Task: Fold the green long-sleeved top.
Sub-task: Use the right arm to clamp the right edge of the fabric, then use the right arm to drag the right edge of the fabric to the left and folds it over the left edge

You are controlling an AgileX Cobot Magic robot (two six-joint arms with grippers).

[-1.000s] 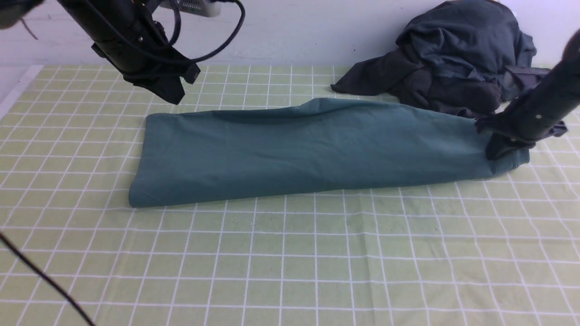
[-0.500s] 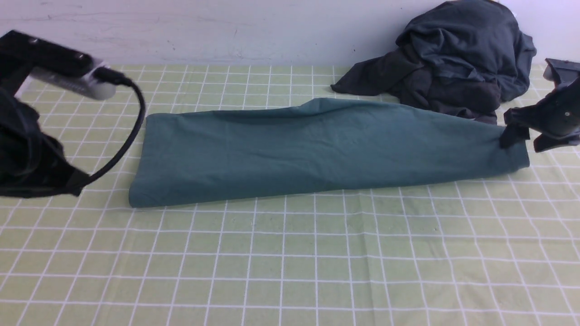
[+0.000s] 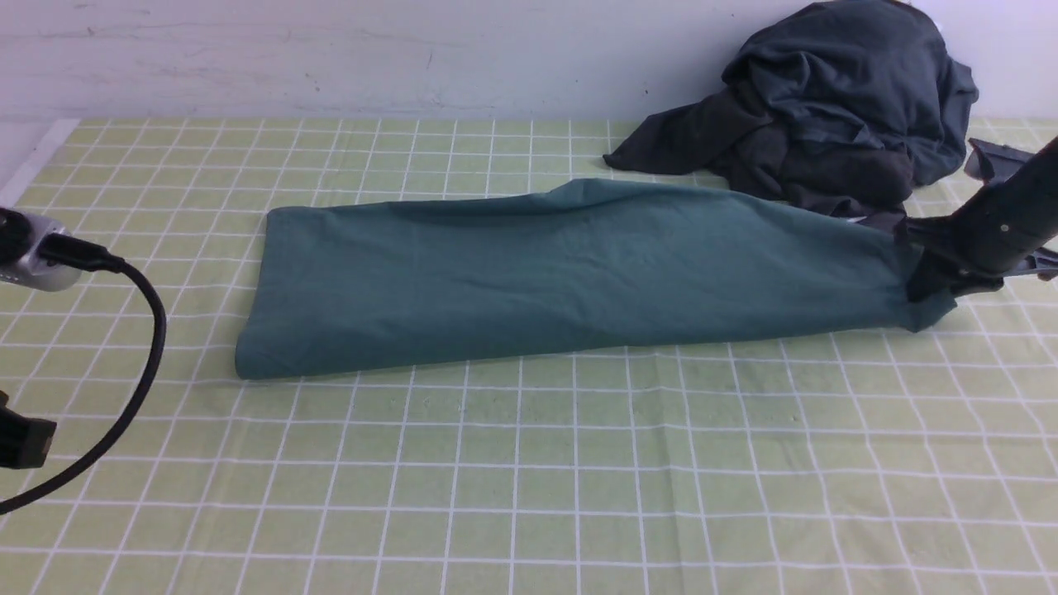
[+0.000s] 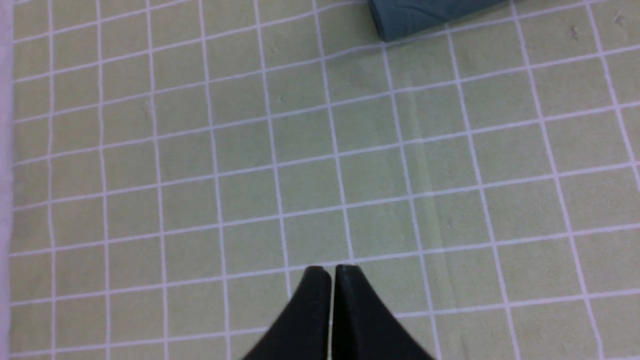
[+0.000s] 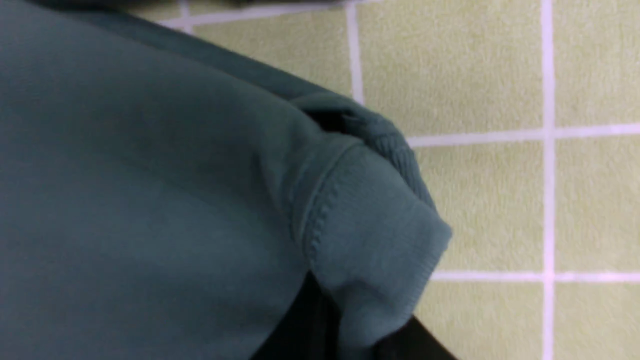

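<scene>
— Where is the green long-sleeved top (image 3: 579,273)?
— Across the middle of the front view, folded into a long, smooth band of matte teal jersey. It lies on the pale green tablecloth (image 3: 529,479) with its white grid.
— And the right gripper (image 3: 930,289)?
— At the band's right end. Its wrist view shows black fingers (image 5: 292,337) pinching a ribbed, stitched edge of the knit.
— The left gripper (image 4: 330,271)?
— Two tapered black fingers (image 4: 310,310) pressed together above bare cloth, with a rounded corner of the top at that frame's upper right.
— Anything else?
— A crumpled charcoal-grey clothing heap (image 3: 826,107) at the front view's upper right, against the white wall (image 3: 331,58).
</scene>
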